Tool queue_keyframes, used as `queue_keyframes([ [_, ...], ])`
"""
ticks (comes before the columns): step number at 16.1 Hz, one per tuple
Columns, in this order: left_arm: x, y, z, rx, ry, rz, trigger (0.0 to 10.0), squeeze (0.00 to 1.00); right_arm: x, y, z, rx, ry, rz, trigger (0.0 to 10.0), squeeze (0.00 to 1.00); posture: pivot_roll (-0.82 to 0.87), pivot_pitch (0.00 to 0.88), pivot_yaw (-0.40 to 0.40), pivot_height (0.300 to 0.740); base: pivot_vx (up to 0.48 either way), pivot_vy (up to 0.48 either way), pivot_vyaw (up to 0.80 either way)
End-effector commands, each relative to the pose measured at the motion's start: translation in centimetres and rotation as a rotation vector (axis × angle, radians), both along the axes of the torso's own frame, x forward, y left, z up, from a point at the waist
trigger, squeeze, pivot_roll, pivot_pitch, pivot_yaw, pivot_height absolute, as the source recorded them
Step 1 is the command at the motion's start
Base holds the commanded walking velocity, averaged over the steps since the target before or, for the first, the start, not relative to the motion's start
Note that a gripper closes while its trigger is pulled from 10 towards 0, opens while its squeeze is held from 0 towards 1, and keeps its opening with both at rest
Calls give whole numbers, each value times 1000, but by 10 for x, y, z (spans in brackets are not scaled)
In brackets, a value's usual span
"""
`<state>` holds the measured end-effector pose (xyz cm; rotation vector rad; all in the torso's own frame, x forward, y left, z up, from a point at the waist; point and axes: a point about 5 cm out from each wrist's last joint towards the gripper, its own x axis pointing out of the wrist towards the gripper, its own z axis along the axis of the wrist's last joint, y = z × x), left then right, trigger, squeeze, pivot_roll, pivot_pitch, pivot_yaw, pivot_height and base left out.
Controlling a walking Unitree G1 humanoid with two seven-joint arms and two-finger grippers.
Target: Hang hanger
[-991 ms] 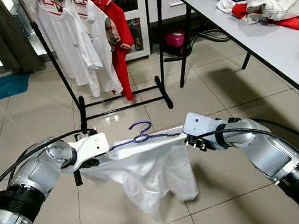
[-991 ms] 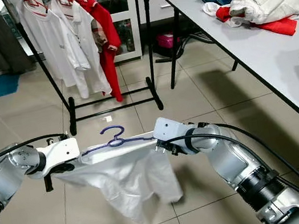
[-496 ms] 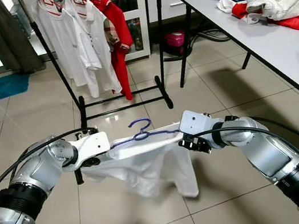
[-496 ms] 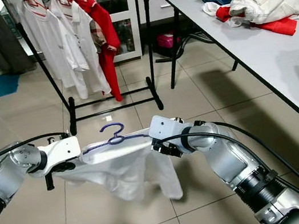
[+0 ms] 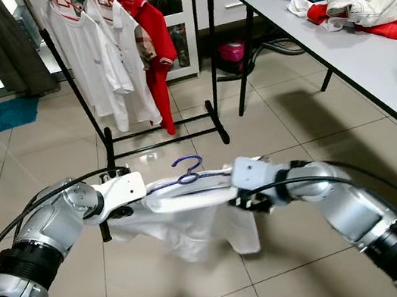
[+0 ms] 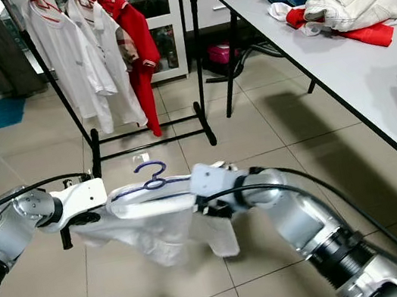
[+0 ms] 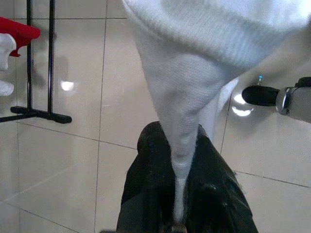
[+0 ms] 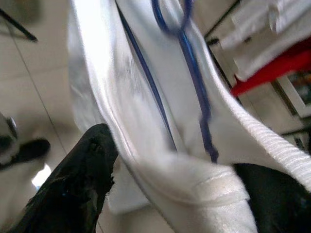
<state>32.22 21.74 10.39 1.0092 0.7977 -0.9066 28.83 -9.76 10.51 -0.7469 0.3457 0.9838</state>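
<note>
Left gripper (image 7: 182, 194): its two black fingers (image 7: 146, 179) were pinched together on a twisted fold of the soft white knit garment (image 5: 192, 222), cloth running straight out from between the tips. Right gripper (image 8: 175, 179): fingers spread, one dark finger (image 8: 77, 170) on the near side of the ribbed white hem, the other at the far side, the thick fold lying between them. Whether they truly bit down on it, cannot tell; the cloth sat in the gap.

Just beyond the right fingers, the thin blue wire hanger (image 5: 187, 173) threaded through the garment's shoulders, hook standing up between the two grippers. Garment stretched across between the tips, body sagging below them towards the glossy beige tiled floor (image 5: 270, 116).

Well beyond the fingertips, ahead: black metal clothes rack (image 5: 108, 137) carrying white shirts (image 5: 101, 54) and a red shirt (image 5: 152, 37). Off past the right arm, a grey table (image 5: 367, 57) with heaped clothes.

Handling, as judged: load light. Cloth limp and stretchy, apt to slide along the smooth wire and slip off one shoulder if tension drops. Hanger stiff but thin, could swing or tip. Best hold looked like both shoulder ends, wire and cloth together, hook kept free and upright for the rail.
</note>
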Motion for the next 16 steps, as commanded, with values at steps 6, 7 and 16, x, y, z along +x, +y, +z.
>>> queue_keyframes([
  [6, 10, -1, 13, -33, -64, 44, 0, 0, -7, 1, 2, -33, 10, 83, 10000, 0, -40, 0, 40, 740, 0, 0, 0],
  [7, 11, -1, 15, -41, -73, 51, 0, 0, -9, 3, 1, -35, 16, 107, 10000, 0, -41, 0, 41, 740, 0, 0, 0],
  [16, 20, -23, 24, -279, -103, 151, 0, 0, -29, 32, -5, 43, 8, 230, 10000, 0, -42, 0, 41, 740, 0, 0, 0],
])
